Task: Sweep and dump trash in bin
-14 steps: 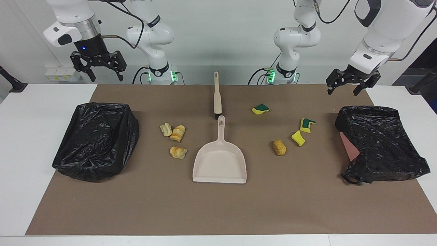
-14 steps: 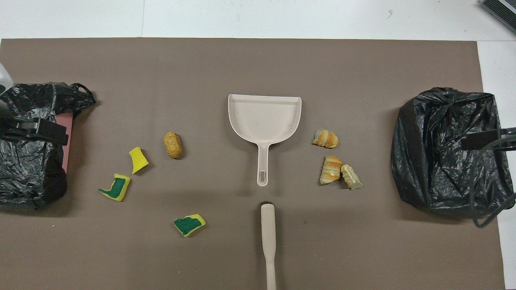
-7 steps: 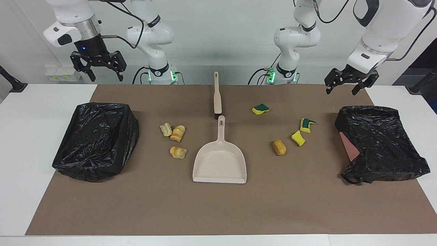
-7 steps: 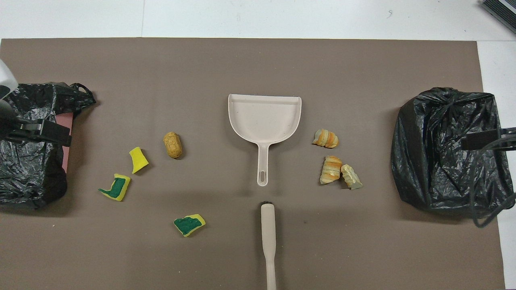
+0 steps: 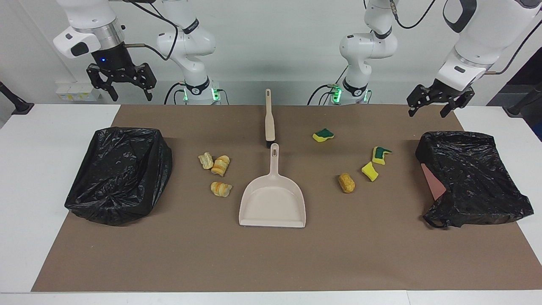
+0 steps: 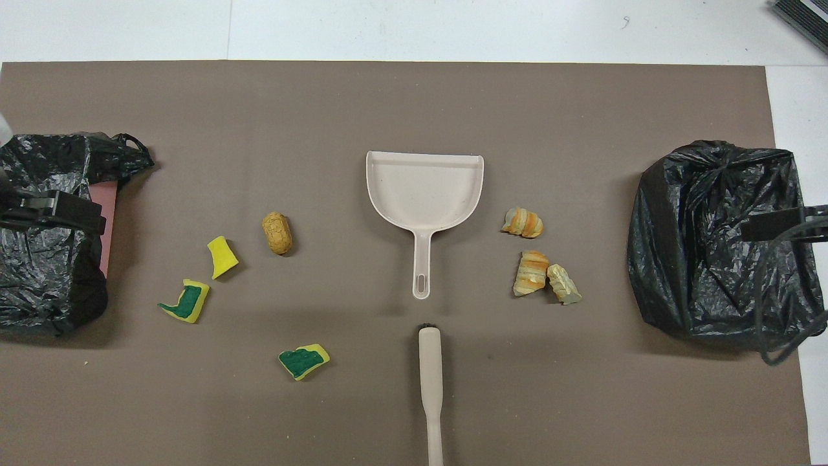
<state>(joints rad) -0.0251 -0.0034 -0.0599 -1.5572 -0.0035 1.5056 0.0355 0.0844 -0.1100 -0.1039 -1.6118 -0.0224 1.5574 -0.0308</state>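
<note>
The trash lies on the brown mat. Three striped bread-like pieces (image 5: pixel 220 165) lie toward the right arm's end. Three yellow and green sponge bits (image 5: pixel 380 154) and a golden-brown lump (image 5: pixel 346 182) lie toward the left arm's end. The beige dustpan (image 5: pixel 273 203) lies in the middle. The beige-handled brush (image 5: pixel 269 120) lies just nearer to the robots than the dustpan. My right gripper (image 5: pixel 131 90) is open, empty and raised over its bin. My left gripper (image 5: pixel 428 111) is open, empty and raised over the other bin.
A black-bagged bin (image 5: pixel 120 173) stands at the right arm's end of the mat. Another black-bagged bin (image 5: pixel 470 178) with a pink wall showing stands at the left arm's end. The white table (image 5: pixel 38 140) surrounds the mat.
My left gripper drifted slightly toward the table's middle, then back toward its own end. The right gripper, the trash, the dustpan and the brush have not moved.
</note>
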